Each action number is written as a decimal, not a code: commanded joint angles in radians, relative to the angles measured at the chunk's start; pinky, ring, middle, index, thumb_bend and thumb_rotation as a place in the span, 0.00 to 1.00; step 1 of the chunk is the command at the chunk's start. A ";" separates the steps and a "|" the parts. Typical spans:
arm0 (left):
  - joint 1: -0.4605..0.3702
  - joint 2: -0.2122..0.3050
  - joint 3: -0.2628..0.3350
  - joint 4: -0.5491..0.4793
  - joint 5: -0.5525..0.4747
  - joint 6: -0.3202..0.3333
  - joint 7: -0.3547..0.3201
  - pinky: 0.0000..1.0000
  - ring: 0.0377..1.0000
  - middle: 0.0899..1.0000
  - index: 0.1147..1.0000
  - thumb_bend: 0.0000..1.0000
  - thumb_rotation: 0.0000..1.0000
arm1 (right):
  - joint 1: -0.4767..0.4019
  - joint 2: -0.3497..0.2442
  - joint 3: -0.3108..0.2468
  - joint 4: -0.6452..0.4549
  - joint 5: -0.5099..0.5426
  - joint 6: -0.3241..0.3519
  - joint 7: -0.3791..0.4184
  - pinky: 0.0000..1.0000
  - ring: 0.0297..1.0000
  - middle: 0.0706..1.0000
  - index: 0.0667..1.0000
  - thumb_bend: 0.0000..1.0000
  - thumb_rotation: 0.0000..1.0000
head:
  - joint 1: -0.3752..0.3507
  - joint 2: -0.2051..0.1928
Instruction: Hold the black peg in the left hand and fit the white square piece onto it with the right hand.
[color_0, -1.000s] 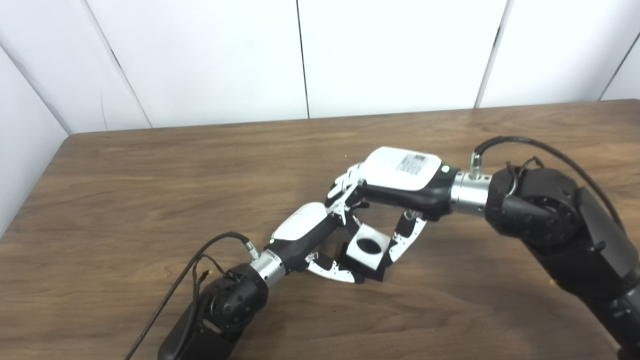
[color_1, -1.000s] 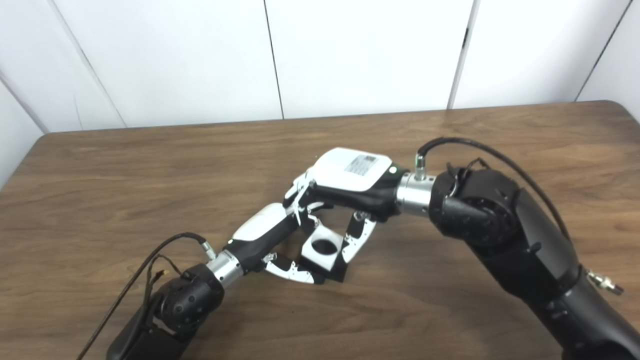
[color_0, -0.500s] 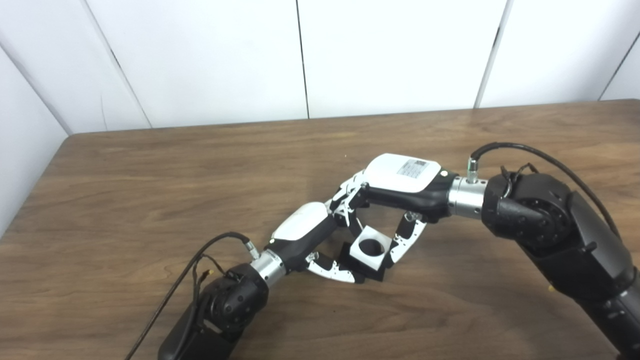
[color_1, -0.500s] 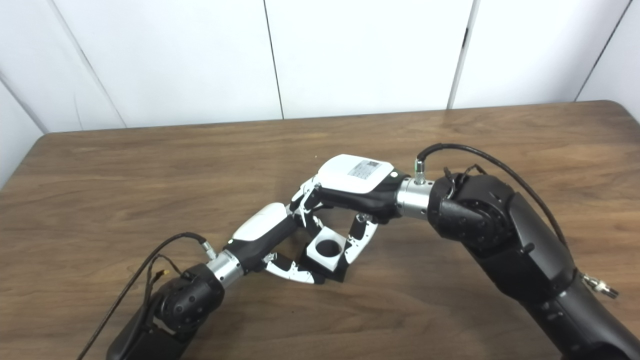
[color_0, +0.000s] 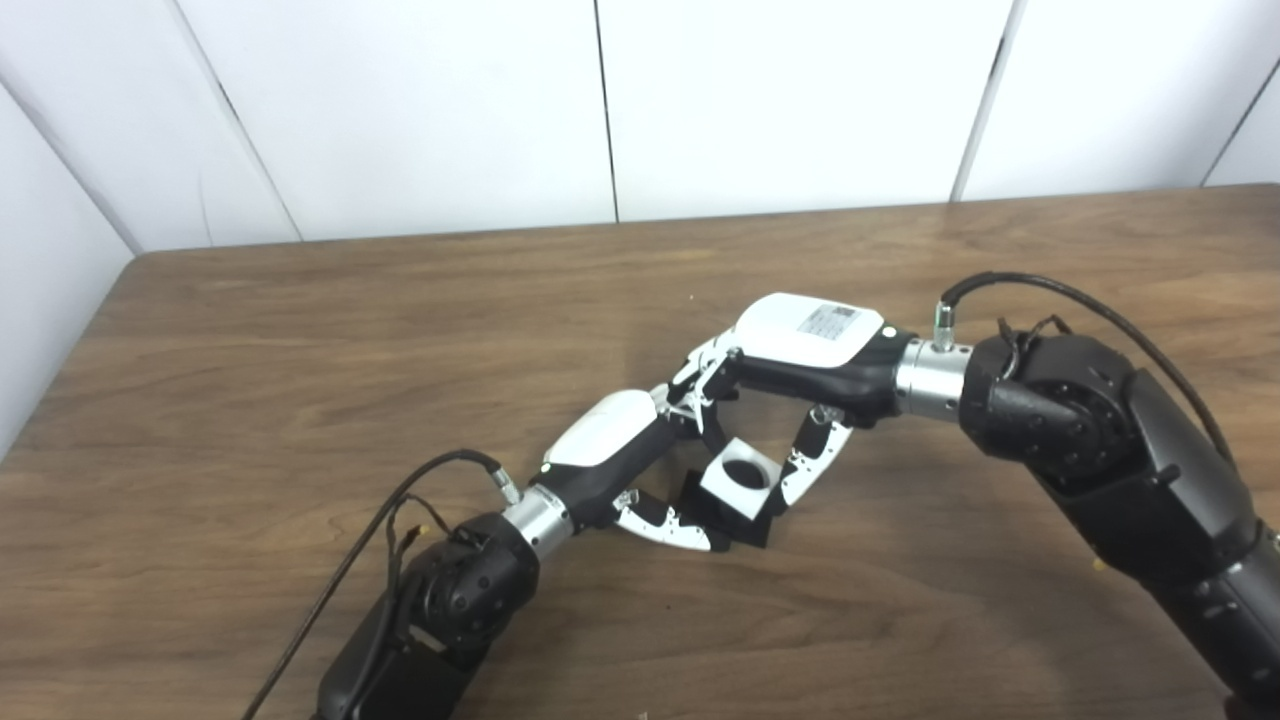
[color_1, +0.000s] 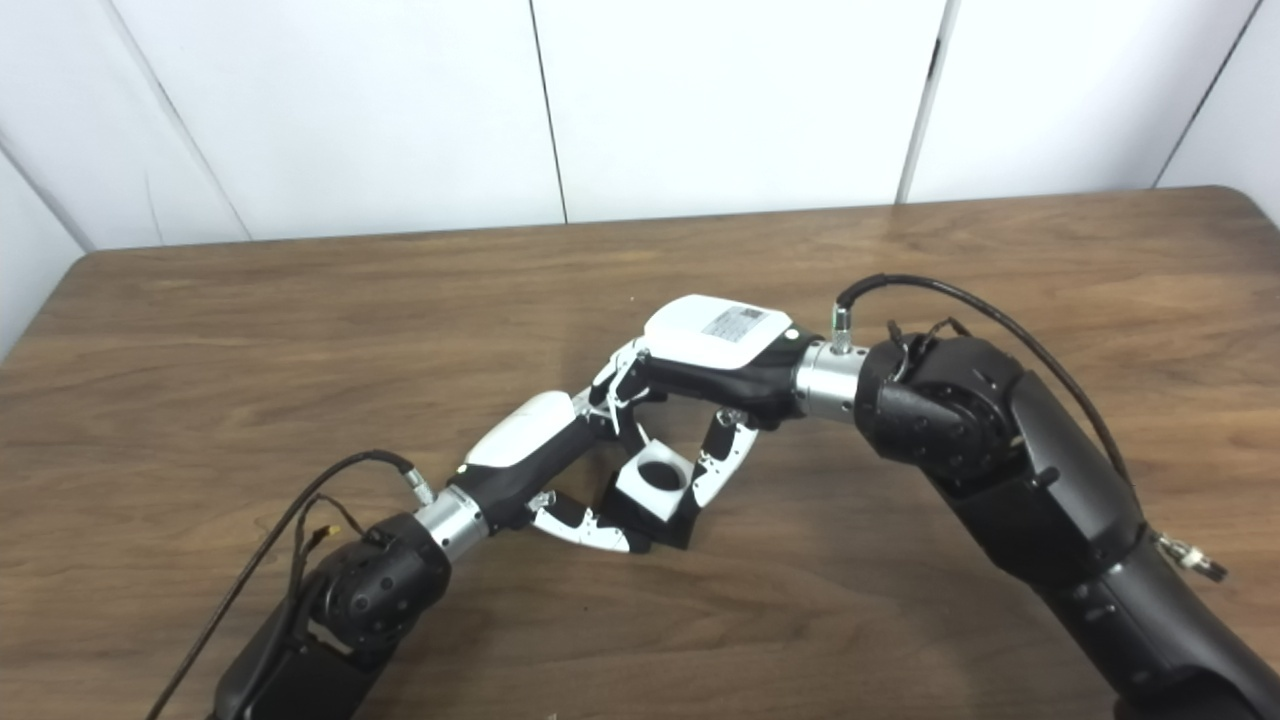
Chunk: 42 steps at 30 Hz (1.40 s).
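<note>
The white square piece (color_0: 742, 478) with a round dark hole sits low over the black peg's base (color_1: 676, 531), near the table's middle. My right hand (color_0: 805, 345) comes in from the right and is shut on the white piece, thumb on its right side and fingers (color_0: 708, 385) at its far side. My left hand (color_0: 615, 450) reaches in from the lower left and is shut on the black peg, its thumb (color_0: 668, 525) along the near edge of the base. The two hands touch above the pieces. Whether the peg fills the hole is hidden.
The brown wooden table (color_0: 300, 340) has its left edge beside a white wall panel. More white panels (color_1: 730, 100) stand behind the far edge. A black cable (color_0: 345, 570) loops off my left wrist, and another arcs over my right wrist (color_1: 940, 295).
My right hand has lowered and tipped the white piece flatter onto the black base. The left hand has held its place. The whole picture has shifted slightly.
</note>
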 joint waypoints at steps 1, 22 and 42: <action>0.011 0.007 -0.026 0.017 0.044 0.015 -0.027 1.00 1.00 0.94 0.43 0.52 0.07 | -0.038 0.003 -0.022 0.010 -0.002 -0.015 -0.038 0.84 0.84 0.79 0.44 0.52 0.14 | 0.001 0.001; 0.004 0.008 -0.033 0.021 0.055 0.013 -0.023 0.98 1.00 0.94 0.42 0.52 0.08 | -0.005 0.064 -0.018 0.009 -0.014 0.009 -0.063 0.87 0.85 0.80 0.45 0.51 0.14 | 0.006 0.011; 0.004 0.015 -0.028 0.012 0.038 0.031 -0.037 1.00 1.00 0.94 0.43 0.52 0.07 | -0.027 0.010 -0.002 -0.067 -0.049 0.150 0.109 0.88 0.93 0.94 0.94 0.99 0.35 | 0.000 0.014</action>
